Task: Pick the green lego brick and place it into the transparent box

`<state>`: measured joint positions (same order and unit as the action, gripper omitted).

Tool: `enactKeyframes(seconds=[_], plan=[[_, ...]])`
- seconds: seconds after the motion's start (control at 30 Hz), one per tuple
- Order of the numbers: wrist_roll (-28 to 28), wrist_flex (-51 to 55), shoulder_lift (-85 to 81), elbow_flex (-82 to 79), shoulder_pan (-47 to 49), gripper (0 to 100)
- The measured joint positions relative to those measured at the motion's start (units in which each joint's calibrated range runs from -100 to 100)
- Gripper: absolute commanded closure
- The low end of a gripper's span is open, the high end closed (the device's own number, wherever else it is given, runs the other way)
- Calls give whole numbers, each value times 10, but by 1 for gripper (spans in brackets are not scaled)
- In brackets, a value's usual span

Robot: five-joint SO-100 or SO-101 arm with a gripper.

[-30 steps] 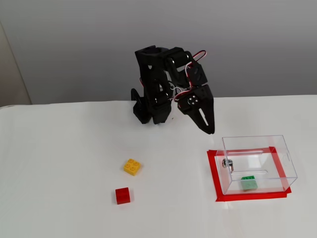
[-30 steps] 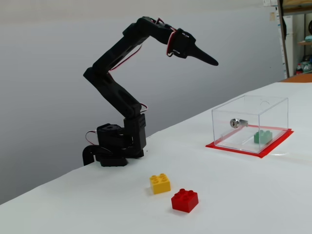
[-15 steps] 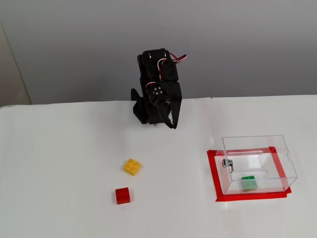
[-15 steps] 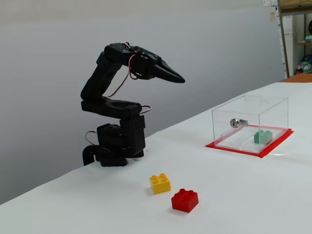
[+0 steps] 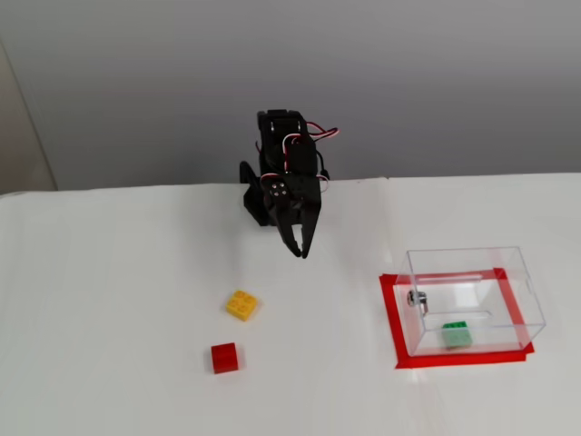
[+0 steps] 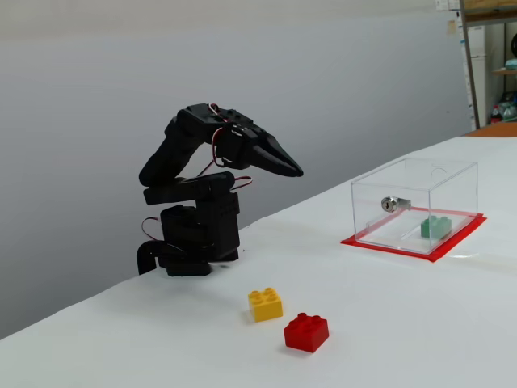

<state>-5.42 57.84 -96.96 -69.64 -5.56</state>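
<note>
The green lego brick [image 5: 457, 334] [image 6: 435, 226] lies on the floor inside the transparent box [image 5: 472, 300] [image 6: 414, 206], which stands on a red-taped rectangle at the right in both fixed views. The black gripper [image 5: 302, 250] [image 6: 296, 170] is folded back near the arm's base, well left of the box, raised above the table. Its jaws are closed together and hold nothing.
A yellow four-stud brick [image 5: 241, 304] [image 6: 265, 304] and a red brick [image 5: 224, 357] [image 6: 306, 331] lie on the white table in front of the arm. A small metal fitting [image 5: 417, 298] [image 6: 395, 204] sits on the box's wall. A grey wall stands behind.
</note>
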Motion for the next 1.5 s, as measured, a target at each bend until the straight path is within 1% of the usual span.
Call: enactKeyframes(seconds=[0.13, 0.47, 0.67, 0.77, 0.87, 1.07, 1.2, 1.5], plan=[[0, -47, -20, -75, 1, 98], [1, -171, -22, -233, -58, 98], [3, -183, -23, -265, -50, 99], [38, -140, -23, -267, -50, 99], [68, -58, -23, -260, -50, 98], [79, 141, -23, -238, -49, 98], [79, 162, -23, -237, -52, 98], [79, 165, -23, -237, -56, 98]])
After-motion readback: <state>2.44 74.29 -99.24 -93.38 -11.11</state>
